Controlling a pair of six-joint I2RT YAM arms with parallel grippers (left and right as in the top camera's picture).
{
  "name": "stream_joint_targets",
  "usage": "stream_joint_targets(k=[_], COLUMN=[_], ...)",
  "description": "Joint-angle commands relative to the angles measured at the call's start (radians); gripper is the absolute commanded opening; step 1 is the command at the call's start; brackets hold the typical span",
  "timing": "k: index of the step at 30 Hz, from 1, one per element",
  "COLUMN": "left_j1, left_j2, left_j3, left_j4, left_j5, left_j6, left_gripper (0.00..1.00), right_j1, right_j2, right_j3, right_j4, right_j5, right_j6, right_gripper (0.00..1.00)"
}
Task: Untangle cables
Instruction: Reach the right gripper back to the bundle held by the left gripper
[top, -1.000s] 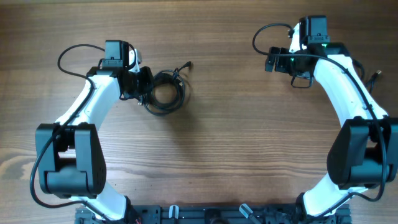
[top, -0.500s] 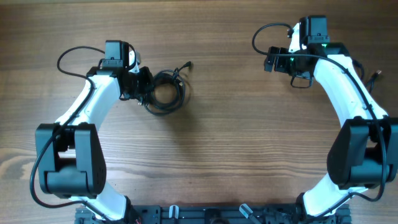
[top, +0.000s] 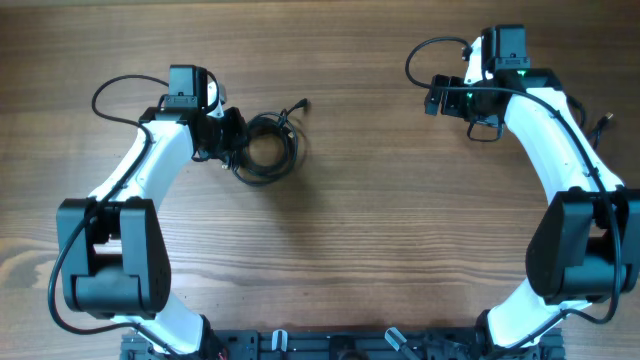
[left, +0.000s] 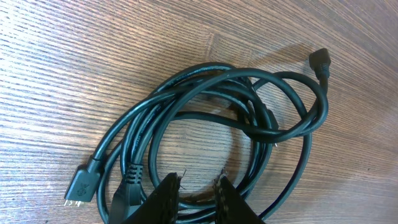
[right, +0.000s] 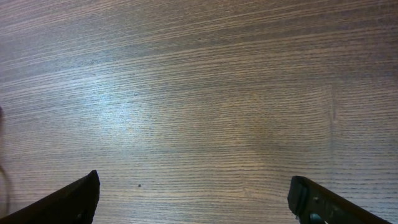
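This is a robotics lab bench, not a home or a shop. On a bare light-brown wood-grain tabletop (top: 380, 230), a white-and-black jointed robot arm on the left (top: 150, 175) and its twin on the right (top: 548, 135) stand at the near edge. A black mounting rail with clamps (top: 330, 345) runs between their bases.

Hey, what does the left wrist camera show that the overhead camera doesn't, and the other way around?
Only the left wrist view: plug ends up close, a flat plug at lower left and an angled plug at upper right, plus the left end effector slightly parted over a strand. Only the overhead view: both whole arms and the right end effector, wide open and far from the cables. Both: the black cables looped together on the wooden table.
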Motion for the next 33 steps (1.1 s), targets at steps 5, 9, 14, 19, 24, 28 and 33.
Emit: stream_joint_targets(k=[5, 9, 14, 19, 24, 28, 33], left_j1=[0.0, 0.0, 0.0, 0.0, 0.0, 0.0, 0.0], left_j2=[0.002, 0.002, 0.002, 0.002, 0.02, 0.023, 0.023], left_j3=[-0.006, -0.006, -0.007, -0.009, -0.01, -0.01, -0.01], left_j4=[0.001, 0.004, 0.022, 0.031, 0.053, 0.06, 0.059], left_j5=[-0.013, -0.013, -0.026, -0.025, -0.047, -0.048, -0.047], left_j6=[-0.002, -0.002, 0.003, 0.002, 0.002, 0.002, 0.002], left_gripper=[0.17, 0.14, 0.04, 0.04, 0.04, 0.04, 0.04], right_j1=[-0.002, -0.002, -0.002, -0.002, -0.002, -0.002, 0.021], right_j2=[0.018, 0.018, 0.018, 0.018, 0.018, 0.018, 0.02], right_j3=[0.02, 0.02, 0.02, 0.02, 0.02, 0.02, -0.021], right_j4=[0.006, 0.009, 0.009, 0.009, 0.092, 0.13, 0.015], right_j5=[-0.016, -0.016, -0.016, -0.016, -0.016, -0.056, -0.429], right_j6=[0.007, 0.007, 0.007, 0.007, 0.007, 0.046, 0.327], right_gripper=[1.0, 1.0, 1.0, 1.0, 1.0, 1.0, 1.0])
